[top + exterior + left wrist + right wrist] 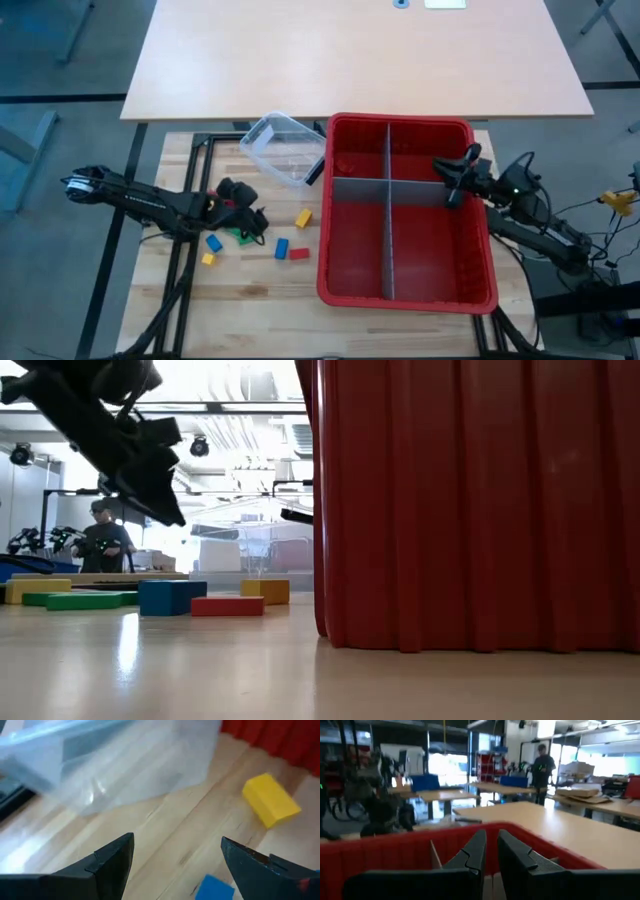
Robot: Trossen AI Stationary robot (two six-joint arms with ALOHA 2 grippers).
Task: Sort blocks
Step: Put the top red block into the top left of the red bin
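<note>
Left pincer [255,222] hovers wide over the blocks [290,249] scattered on the counter [250,290], arm stretched low. Right pincer [455,192], nearly closed and empty, hangs above the red bin [480,290].

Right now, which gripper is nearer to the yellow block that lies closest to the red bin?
The left. The left gripper is open just beside the yellow block, on the side away from the red bin. The right gripper is shut above the bin's far right compartment, well beyond it.
</note>
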